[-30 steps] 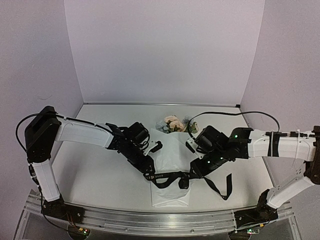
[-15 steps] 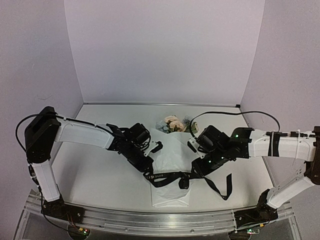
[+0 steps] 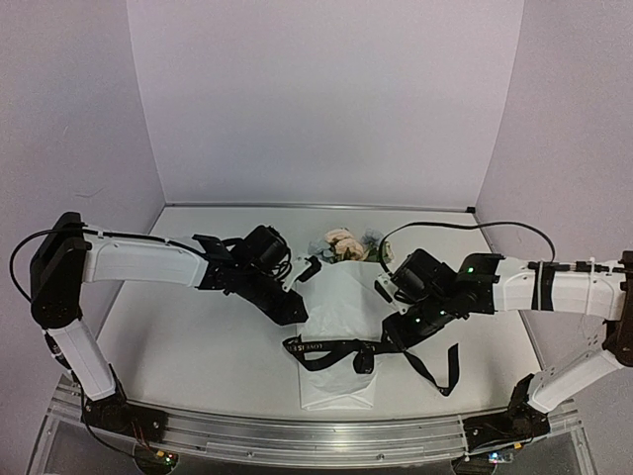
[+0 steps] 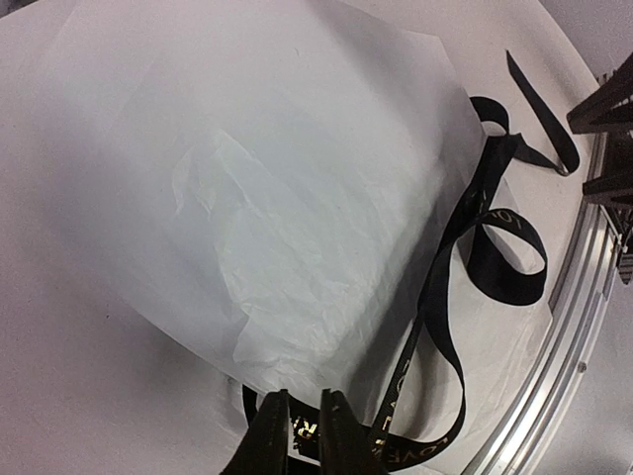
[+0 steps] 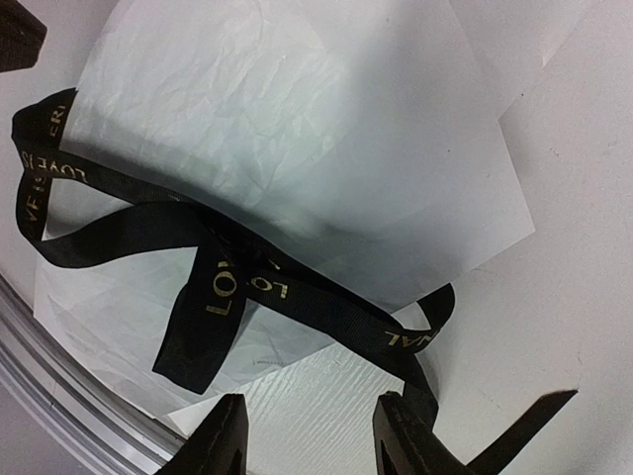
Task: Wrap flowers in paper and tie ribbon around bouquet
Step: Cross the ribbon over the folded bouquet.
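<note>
The bouquet [image 3: 341, 297] lies mid-desk [image 3: 178, 336] with its flowers [image 3: 344, 244] toward the back wall and the ribbon [image 3: 336, 348] crossed over its paper [image 5: 297, 129]. The left tool [image 4: 304, 398] is nearly together at the ribbon's end, grip unclear. The right tool [image 5: 316, 435] stands apart above the ribbon.

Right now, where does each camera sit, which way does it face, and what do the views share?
Top: fixed above and behind the arm bases, facing down across the table; shows both arms, left gripper, right gripper, flowers.
Left wrist: on the left arm, looking down along its nearly closed fingers at paper and ribbon.
Right wrist: on the right arm, looking down between its spread fingers at the crossed ribbon.
Shared: all three show the paper and ribbon.
</note>
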Tool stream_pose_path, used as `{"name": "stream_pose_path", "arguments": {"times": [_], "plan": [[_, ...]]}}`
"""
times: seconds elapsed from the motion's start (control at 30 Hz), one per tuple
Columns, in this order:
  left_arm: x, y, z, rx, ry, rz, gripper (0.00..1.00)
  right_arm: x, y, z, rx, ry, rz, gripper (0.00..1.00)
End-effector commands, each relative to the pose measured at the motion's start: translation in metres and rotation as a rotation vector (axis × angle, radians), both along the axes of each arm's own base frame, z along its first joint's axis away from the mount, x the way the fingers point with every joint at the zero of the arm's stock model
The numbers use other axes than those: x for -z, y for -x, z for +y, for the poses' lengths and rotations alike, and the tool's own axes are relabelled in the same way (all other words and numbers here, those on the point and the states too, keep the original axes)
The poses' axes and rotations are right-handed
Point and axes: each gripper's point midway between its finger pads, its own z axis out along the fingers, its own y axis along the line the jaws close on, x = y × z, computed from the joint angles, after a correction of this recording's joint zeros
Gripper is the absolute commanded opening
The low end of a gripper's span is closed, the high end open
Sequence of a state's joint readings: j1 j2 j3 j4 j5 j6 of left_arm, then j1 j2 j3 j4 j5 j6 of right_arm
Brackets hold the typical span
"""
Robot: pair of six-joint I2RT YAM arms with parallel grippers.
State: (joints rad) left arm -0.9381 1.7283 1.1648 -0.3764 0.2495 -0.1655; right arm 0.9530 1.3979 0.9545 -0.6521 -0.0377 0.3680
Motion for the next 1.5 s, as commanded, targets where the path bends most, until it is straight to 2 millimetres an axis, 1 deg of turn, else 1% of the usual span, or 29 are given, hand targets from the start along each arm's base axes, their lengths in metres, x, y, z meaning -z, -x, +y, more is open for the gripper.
{"name": "stream_pose_path", "arguments": {"times": [0.0, 0.1, 0.27, 0.37, 0.43, 0.47, 0.53, 0.57, 0.63, 0.73, 0.83, 0.87, 0.9, 0.97, 1.0, 1.03, 1.13, 1.23, 1.4, 1.47], "plan": [[0.0, 0.002, 0.002, -0.003, 0.008, 0.032, 0.2, -0.006, 0.0, -0.002, 0.015, -0.025, -0.008, 0.45], [0.005, 0.012, 0.009, -0.009, 0.007, 0.072, 0.33, -0.009, 0.003, 0.002, 0.001, -0.045, 0.009, 0.46], [-0.011, 0.026, 0.023, -0.051, 0.079, 0.088, 0.36, -0.02, 0.017, 0.016, -0.077, -0.079, 0.079, 0.46], [-0.014, 0.042, 0.033, -0.089, 0.139, 0.144, 0.36, -0.024, 0.019, 0.024, -0.122, -0.076, 0.103, 0.49], [-0.014, 0.057, 0.037, -0.102, 0.195, 0.194, 0.38, -0.03, 0.019, 0.034, -0.157, -0.093, 0.119, 0.51], [-0.014, 0.066, 0.037, -0.094, 0.218, 0.213, 0.37, -0.032, 0.019, 0.041, -0.177, -0.105, 0.132, 0.52], [-0.008, 0.08, 0.037, -0.08, 0.233, 0.247, 0.34, -0.036, 0.02, 0.056, -0.226, -0.132, 0.159, 0.54], [-0.002, 0.085, 0.037, -0.079, 0.221, 0.256, 0.32, -0.034, 0.021, 0.064, -0.257, -0.137, 0.173, 0.54], [0.008, 0.089, 0.037, -0.09, 0.204, 0.267, 0.26, -0.035, 0.022, 0.08, -0.338, -0.152, 0.159, 0.55], [0.014, 0.083, 0.041, -0.149, 0.213, 0.249, 0.22, -0.03, 0.025, 0.101, -0.526, -0.121, 0.067, 0.57], [0.014, 0.071, 0.05, -0.223, 0.194, 0.197, 0.24, -0.025, 0.029, 0.116, -0.69, -0.097, -0.009, 0.6], [0.015, 0.065, 0.054, -0.258, 0.182, 0.181, 0.24, -0.025, 0.029, 0.121, -0.713, -0.098, -0.018, 0.62], [0.015, 0.061, 0.058, -0.288, 0.17, 0.165, 0.25, -0.024, 0.028, 0.125, -0.735, -0.096, -0.027, 0.66], [0.015, 0.054, 0.066, -0.34, 0.155, 0.14, 0.27, -0.02, 0.027, 0.131, -0.776, -0.075, -0.024, 0.77], [0.013, 0.05, 0.071, -0.367, 0.151, 0.129, 0.27, -0.019, 0.026, 0.133, -0.789, -0.066, -0.022, 0.79], [0.01, 0.047, 0.075, -0.389, 0.156, 0.122, 0.28, -0.021, 0.024, 0.137, -0.799, -0.062, -0.026, 0.8], [-0.003, 0.041, 0.085, -0.429, 0.194, 0.101, 0.3, -0.014, 0.021, 0.146, -0.827, -0.037, -0.029, 0.84], [-0.018, 0.036, 0.096, -0.46, 0.223, 0.076, 0.31, -0.008, 0.019, 0.155, -0.869, 0.002, -0.05, 0.86], [-0.028, 0.035, 0.109, -0.473, 0.229, 0.062, 0.34, 0.006, 0.019, 0.164, -0.943, 0.074, -0.074, 0.89], [-0.03, 0.034, 0.112, -0.475, 0.23, 0.059, 0.34, 0.012, 0.016, 0.167, -0.968, 0.125, -0.104, 0.9]]}}
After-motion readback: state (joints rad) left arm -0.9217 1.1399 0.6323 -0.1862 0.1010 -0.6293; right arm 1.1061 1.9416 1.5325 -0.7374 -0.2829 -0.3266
